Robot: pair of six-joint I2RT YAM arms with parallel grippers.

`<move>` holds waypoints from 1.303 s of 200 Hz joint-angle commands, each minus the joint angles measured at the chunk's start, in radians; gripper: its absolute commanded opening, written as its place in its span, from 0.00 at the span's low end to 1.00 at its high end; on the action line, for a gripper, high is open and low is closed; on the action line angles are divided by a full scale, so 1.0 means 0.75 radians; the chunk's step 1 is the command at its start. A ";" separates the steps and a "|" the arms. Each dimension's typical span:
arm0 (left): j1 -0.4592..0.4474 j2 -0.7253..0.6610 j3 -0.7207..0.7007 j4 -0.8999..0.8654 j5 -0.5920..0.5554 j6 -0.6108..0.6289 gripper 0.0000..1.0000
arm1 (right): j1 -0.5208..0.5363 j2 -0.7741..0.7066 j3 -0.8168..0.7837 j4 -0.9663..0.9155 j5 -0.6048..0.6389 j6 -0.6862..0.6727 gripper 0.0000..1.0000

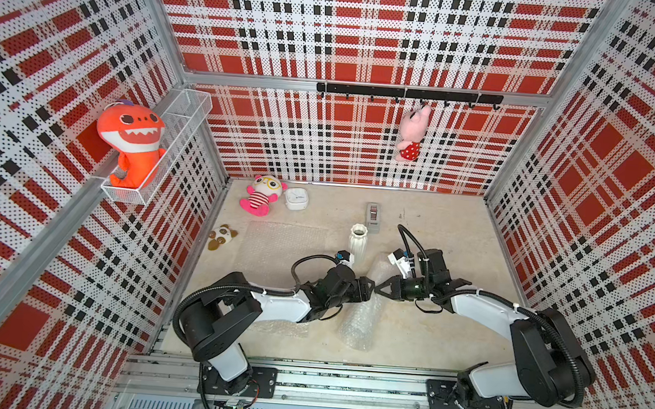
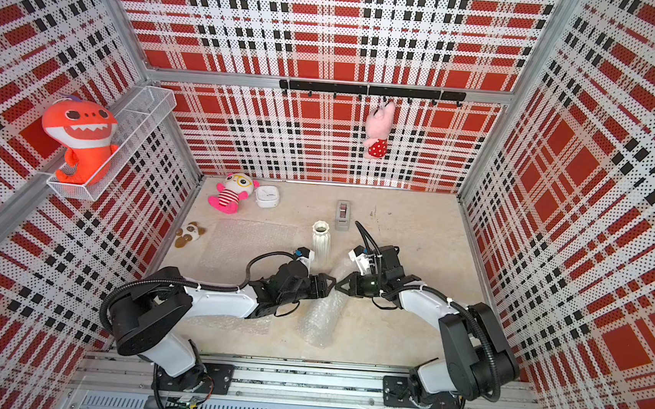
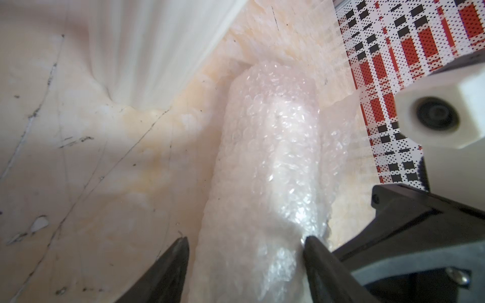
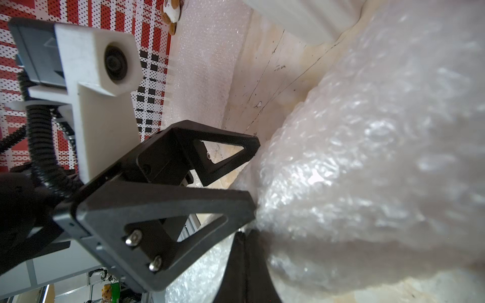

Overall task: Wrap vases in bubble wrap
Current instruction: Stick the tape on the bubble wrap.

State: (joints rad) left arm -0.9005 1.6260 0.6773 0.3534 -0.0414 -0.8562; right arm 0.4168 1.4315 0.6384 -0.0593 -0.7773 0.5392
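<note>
Wrapped vase [image 1: 363, 316]: lying mid-table, between both grippers.
Left gripper [image 3: 245, 242]: jaws wide, straddling it.
Right gripper [image 4: 245, 236]: jaws closed at its wrap.
Behind: 1 upright vase [image 1: 357, 242], tape dispenser [image 1: 373, 216]; flat sheet [image 1: 278, 245] left.

The light is bright and even, with soft shadows. Both top views bow at the edges. The wrist views blur close up, and the bubble wrap [image 3: 283, 147] glints.

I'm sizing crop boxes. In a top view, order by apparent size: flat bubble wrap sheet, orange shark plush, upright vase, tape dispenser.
1-2. flat bubble wrap sheet and orange shark plush: similar; the plush sits nearer the camera, unranked.
3. upright vase
4. tape dispenser
</note>
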 commanded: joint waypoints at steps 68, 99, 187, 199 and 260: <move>-0.037 0.088 0.019 -0.248 -0.113 0.055 0.71 | 0.017 -0.045 0.044 -0.167 0.136 -0.045 0.11; -0.037 0.101 0.029 -0.248 -0.109 0.063 0.71 | 0.016 -0.078 0.061 -0.188 0.149 -0.042 0.15; -0.036 0.069 0.056 -0.239 -0.086 0.064 0.70 | 0.017 -0.071 0.024 -0.131 0.141 -0.022 0.03; -0.033 0.049 0.063 -0.221 -0.067 0.066 0.71 | 0.015 -0.060 0.012 -0.114 0.135 -0.015 0.00; -0.018 -0.098 0.072 -0.193 -0.001 0.038 0.78 | 0.016 -0.044 -0.013 -0.082 0.116 -0.005 0.00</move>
State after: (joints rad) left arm -0.9165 1.6142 0.7296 0.2531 -0.0669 -0.8303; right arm 0.4236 1.3853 0.6540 -0.1440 -0.6945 0.5400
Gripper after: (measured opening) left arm 0.764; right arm 0.044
